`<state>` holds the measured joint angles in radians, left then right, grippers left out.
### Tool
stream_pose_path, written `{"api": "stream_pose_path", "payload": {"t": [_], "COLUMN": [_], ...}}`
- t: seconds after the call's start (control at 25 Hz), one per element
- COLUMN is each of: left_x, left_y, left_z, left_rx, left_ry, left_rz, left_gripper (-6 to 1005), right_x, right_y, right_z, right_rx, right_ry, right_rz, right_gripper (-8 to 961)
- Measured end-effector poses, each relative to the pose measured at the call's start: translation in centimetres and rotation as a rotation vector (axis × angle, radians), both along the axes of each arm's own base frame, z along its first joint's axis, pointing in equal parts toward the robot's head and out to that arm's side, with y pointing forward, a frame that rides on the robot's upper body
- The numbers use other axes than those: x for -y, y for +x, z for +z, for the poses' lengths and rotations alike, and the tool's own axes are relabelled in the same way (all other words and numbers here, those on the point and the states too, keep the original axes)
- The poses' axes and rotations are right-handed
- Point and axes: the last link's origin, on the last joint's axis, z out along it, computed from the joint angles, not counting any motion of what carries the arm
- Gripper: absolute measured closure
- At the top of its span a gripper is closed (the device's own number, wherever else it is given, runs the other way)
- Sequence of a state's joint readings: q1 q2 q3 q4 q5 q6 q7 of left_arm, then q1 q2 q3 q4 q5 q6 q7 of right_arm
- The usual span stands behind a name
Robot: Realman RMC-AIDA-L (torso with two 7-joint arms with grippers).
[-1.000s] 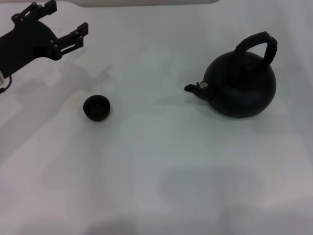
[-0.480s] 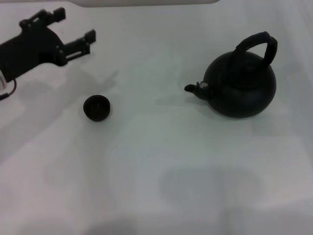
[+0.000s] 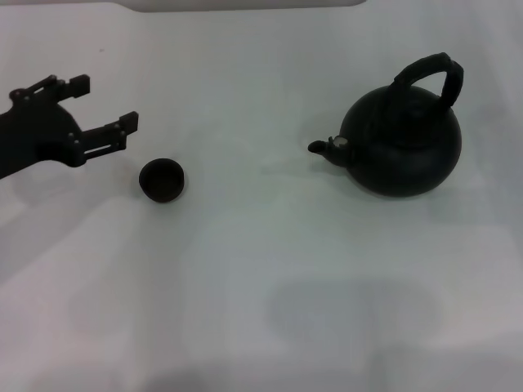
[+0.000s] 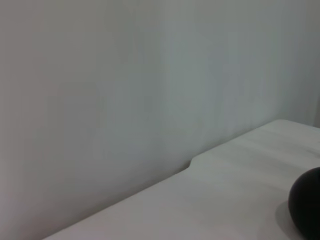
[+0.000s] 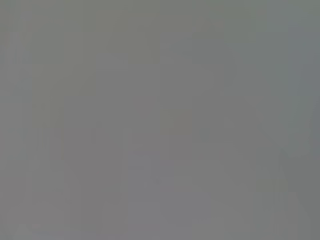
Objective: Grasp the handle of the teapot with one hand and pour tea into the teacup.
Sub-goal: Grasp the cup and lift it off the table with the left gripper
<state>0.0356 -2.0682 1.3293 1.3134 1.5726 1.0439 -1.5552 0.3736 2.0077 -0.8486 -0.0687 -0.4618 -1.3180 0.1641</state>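
Teapot [image 3: 402, 143] sits far off at 3 o'clock from spread, empty left gripper [image 3: 106, 110]; teacup [image 3: 161, 180] just beside it at 4.

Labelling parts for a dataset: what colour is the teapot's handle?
Black, like the teapot; the handle shows best in the head view.

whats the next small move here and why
Probably the left gripper should ease toward the teacup to steady it. Its fingers are open and it sits just to the cup's left, apart from it. The teapot stands untouched on the far side, handle free, and no right gripper is in view.
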Motion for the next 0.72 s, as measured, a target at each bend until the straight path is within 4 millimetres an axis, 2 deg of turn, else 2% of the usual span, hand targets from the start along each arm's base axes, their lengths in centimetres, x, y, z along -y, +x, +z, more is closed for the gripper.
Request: {"api": "stream_pose_path", "payload": {"t": [0.28,0.72], "left_x": [0.5,1.5], "left_y": [-0.1,-2.6], "left_z": [0.0,-2.0], "left_rx": [0.017,-0.030], "left_ry": [-0.048,-0.140], "left_rz": [0.030,0.134], "left_gripper": [121,122], "right_x": [0.0,-0.2], "right_y": [0.4,0.1], "right_z": [0.0,0.4], "right_rx": [0.004,0.022], "right_ry": [-0.011,-0.004], "right_rz": [-0.021,-0.001], "right_gripper": [114,114]}}
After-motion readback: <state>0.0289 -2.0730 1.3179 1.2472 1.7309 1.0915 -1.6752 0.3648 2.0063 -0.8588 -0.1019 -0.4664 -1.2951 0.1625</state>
